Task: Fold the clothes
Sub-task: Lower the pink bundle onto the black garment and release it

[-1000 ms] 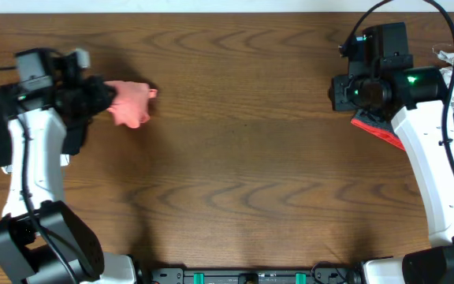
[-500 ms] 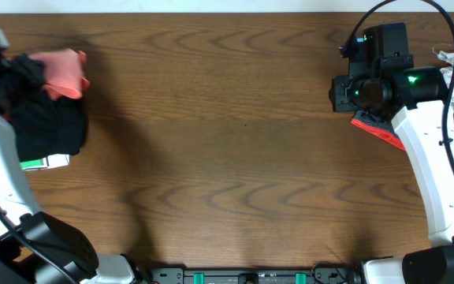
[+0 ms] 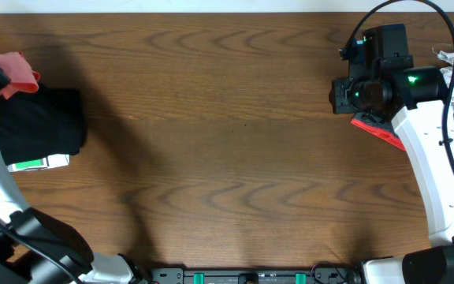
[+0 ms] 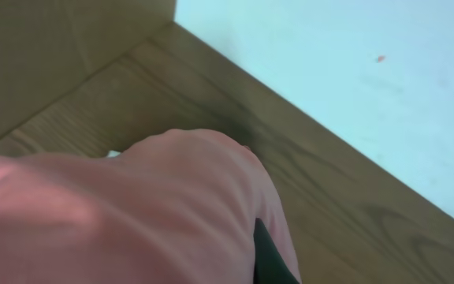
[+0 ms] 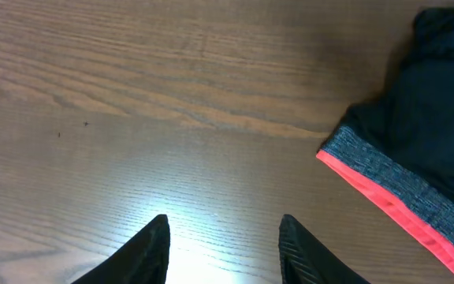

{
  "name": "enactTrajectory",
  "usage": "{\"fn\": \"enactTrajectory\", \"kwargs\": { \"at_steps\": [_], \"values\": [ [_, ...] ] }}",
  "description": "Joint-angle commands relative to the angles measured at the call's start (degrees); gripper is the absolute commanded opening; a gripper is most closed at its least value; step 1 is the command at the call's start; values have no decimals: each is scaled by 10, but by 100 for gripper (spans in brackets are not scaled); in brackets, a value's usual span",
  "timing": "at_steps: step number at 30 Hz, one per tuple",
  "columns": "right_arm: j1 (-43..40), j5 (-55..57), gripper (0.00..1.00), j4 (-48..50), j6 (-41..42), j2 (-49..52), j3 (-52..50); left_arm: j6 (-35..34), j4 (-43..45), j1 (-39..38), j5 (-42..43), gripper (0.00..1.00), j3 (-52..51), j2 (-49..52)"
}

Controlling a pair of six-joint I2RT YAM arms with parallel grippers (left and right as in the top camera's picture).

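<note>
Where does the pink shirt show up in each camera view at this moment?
Overhead: pink shirt bunched at the far left edge, near the top, just above a black cloth.
Left wrist: the shirt fills the lower left, close to the lens.
Right wrist: not in it.
Shared landmark: the brown wooden table, seen in all three views.

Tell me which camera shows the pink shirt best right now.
Left wrist: the pink shirt fills the lower left of the frame, bunched and close, though its outline is cut off. Overhead shows only a small bit at the left edge, beside a black garment. Right wrist shows none of it.
</note>
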Motion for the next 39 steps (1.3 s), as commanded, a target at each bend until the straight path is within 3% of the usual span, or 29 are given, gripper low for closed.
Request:
{"fn": "enactTrajectory", "kwargs": {
  "at_steps": [1,14,26,33,39],
  "values": [
    [-1,4,44,-2,-7,-5,3,8,24,1,-31,6,15,20],
    [0,4,44,-4,-4,-5,3,7,63,1,-43,6,14,83],
    [0,4,44,-6,-5,-5,3,-44,-87,-2,87,6,12,120],
    [0,4,44,-11,-5,-5,3,-105,-180,-2,87,13,12,120],
    [-1,4,45,-17,-5,-5,3,-109,-210,-2,96,13,12,120]
  ]
}}
